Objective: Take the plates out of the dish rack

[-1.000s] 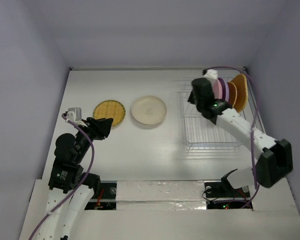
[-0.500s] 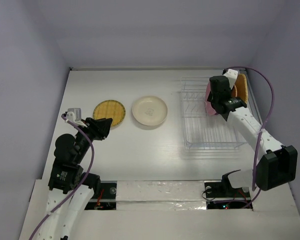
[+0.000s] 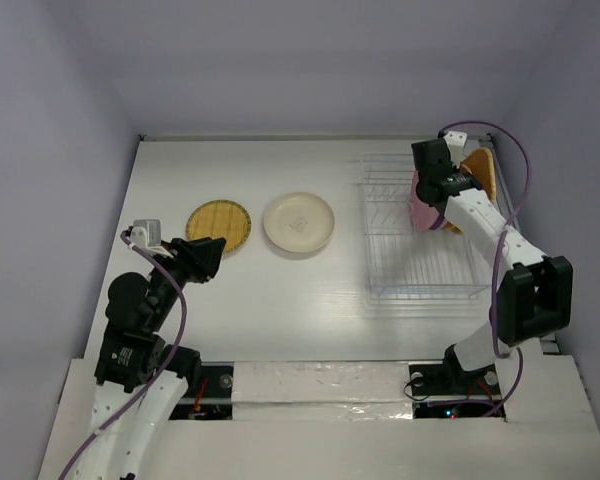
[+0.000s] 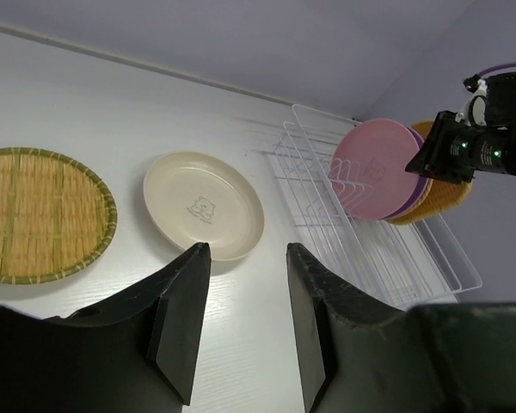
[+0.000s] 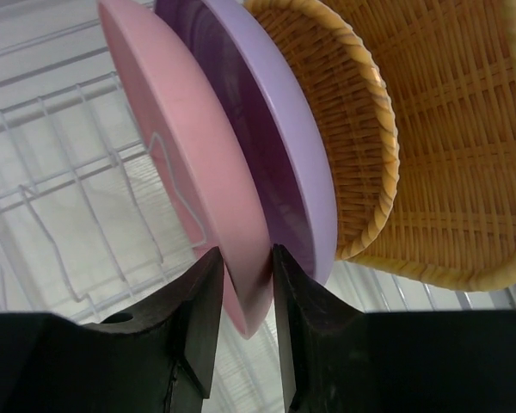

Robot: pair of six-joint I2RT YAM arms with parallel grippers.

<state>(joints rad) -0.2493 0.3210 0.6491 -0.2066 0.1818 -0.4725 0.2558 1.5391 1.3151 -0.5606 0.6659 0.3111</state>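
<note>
Pink and smooth, a round plate (image 5: 181,146) stands on edge between the upright dividers of the white wire dish rack (image 3: 423,294), which sits along the right edge of the white table (image 3: 280,300), reaching toward its far right corner. The right gripper (image 5: 245,258) has its two black fingers (image 5: 198,318) on either face of this plate's upper rim, clenched on it, as far as the wrist view shows.

Just behind the pink plate leans a purple round plate (image 5: 267,146). Next comes an orange woven round plate (image 5: 344,129), and last an orange woven rounded-square plate (image 5: 464,146). All four are packed close at the rack's far end, and the near part of the rack shows only bare wire.

Two plates lie flat on the table. A yellow woven round plate (image 3: 220,227) is toward the left edge, and a cream round plate (image 3: 298,222) is just beside it toward the middle, the two not touching.

The left gripper (image 4: 245,258) hangs above the table on the near side of these two plates, its jaws parted and holding nothing.
</note>
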